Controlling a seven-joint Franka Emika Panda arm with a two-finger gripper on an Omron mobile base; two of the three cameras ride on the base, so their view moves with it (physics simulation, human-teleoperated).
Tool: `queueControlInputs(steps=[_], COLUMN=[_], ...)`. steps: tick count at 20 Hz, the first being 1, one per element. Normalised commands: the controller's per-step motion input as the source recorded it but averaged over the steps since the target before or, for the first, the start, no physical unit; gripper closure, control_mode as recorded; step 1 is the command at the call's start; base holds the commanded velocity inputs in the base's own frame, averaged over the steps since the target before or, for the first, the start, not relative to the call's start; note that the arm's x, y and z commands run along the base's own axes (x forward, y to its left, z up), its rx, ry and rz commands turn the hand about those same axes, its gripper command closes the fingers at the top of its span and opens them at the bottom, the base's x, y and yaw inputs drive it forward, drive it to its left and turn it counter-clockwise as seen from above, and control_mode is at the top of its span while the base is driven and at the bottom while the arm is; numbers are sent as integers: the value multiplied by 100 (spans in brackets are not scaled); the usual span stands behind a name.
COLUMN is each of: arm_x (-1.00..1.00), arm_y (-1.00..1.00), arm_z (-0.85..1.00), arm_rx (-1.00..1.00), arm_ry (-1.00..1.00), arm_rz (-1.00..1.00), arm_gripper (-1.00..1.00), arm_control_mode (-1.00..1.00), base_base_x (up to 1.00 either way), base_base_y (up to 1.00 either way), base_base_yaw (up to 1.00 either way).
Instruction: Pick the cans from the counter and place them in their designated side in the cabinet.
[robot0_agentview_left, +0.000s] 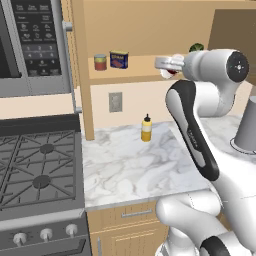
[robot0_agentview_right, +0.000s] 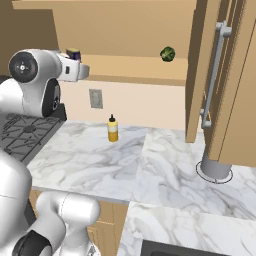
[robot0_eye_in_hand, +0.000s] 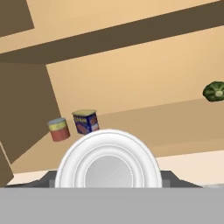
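Observation:
My gripper (robot0_agentview_left: 167, 65) is raised to the height of the cabinet shelf (robot0_agentview_left: 140, 72) and is shut on the short round red-and-white can (robot0_agentview_left: 165, 63). In the hand view the can's white round end (robot0_eye_in_hand: 108, 162) sits right in front of the camera and hides the fingertips. The dark blue boxy tin (robot0_agentview_left: 119, 59) stands on the shelf's left part, well left of my gripper; the hand view shows this tin (robot0_eye_in_hand: 85, 121) ahead and left. The marble counter (robot0_agentview_left: 130, 165) lies below.
A red can with a yellow band (robot0_agentview_left: 100, 62) stands left of the blue tin. A green object (robot0_agentview_right: 167, 53) lies on the shelf's right part. A yellow squeeze bottle (robot0_agentview_left: 146, 128) and a grey cylinder (robot0_agentview_right: 215, 169) stand on the counter. The stove (robot0_agentview_left: 35, 170) and microwave (robot0_agentview_left: 30, 45) are at left.

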Motion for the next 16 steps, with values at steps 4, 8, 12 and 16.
queueControlInputs(steps=[4,8,12,16], arm_x=[16,13,11,13], arm_y=[0,0,0,0], arm_z=[0,0,0,0], arm_rx=[0,0,0,0], arm_ry=[0,0,0,0], arm_rz=[0,0,1,2], arm_gripper=[100,100,100,100], arm_control_mode=[-100,-100,-100,-100], base_base_x=[0,0,0,0], base_base_y=[0,0,0,0], base_base_yaw=[0,0,0,0])
